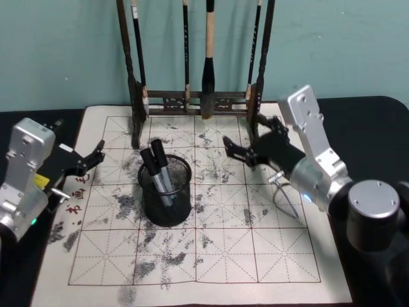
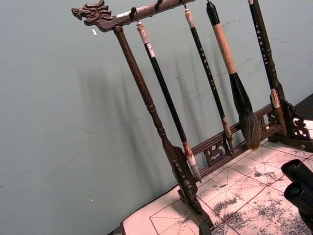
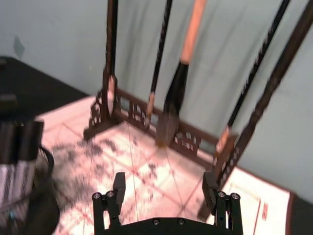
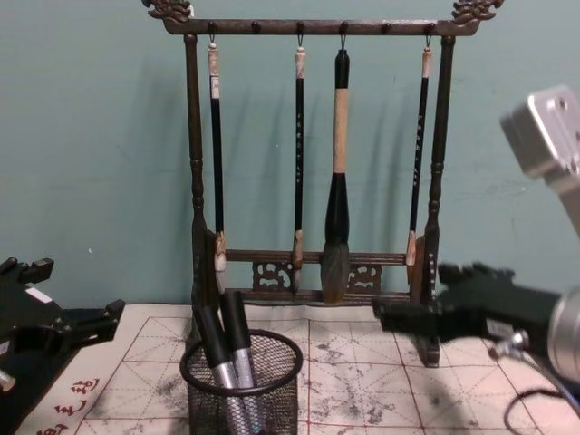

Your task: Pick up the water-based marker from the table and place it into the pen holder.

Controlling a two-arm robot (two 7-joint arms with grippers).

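The pen holder (image 1: 167,203), a black wire-mesh cup, stands on the inked practice mat left of centre. Two water-based markers (image 1: 158,167) with black caps and silver bodies lean inside it, also seen in the chest view as markers (image 4: 227,349) in the holder (image 4: 240,385). My right gripper (image 1: 233,148) hovers open and empty to the right of the holder, pointing toward it; its fingers (image 3: 118,183) stand wide apart. My left gripper (image 1: 94,157) rests open at the mat's left edge, apart from the holder. The marker caps (image 2: 298,172) show in the left wrist view.
A tall dark wooden brush rack (image 1: 198,99) with several hanging calligraphy brushes stands at the back of the mat (image 1: 223,256). A thin cable (image 1: 285,195) loops under the right arm. The table around the mat is black.
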